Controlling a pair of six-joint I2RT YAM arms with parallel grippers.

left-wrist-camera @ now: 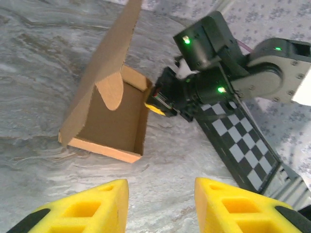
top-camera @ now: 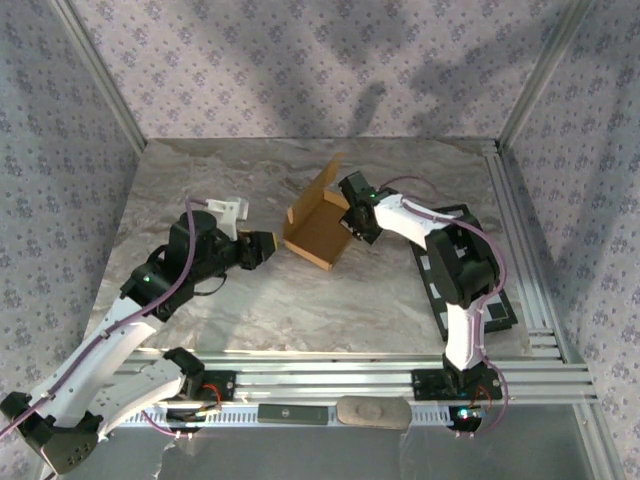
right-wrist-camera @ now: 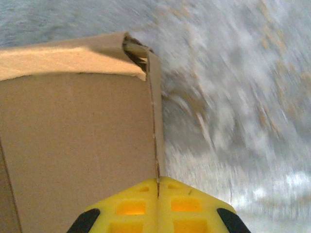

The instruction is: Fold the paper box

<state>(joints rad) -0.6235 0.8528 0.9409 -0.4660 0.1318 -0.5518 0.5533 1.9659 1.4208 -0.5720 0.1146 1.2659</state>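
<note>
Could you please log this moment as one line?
paper box: lid flap raised | right gripper: shut on its side wall | left gripper: open, short of box

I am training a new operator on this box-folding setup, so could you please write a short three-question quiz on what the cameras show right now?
1. True or false: the lid of the paper box lies folded flat over it.
2. What is the right gripper pinching? A) a side wall of the box B) the checkered board C) nothing
3. Which gripper is open with nothing between its fingers?

Key:
1. False; the lid stands up.
2. A.
3. The left gripper.
</note>
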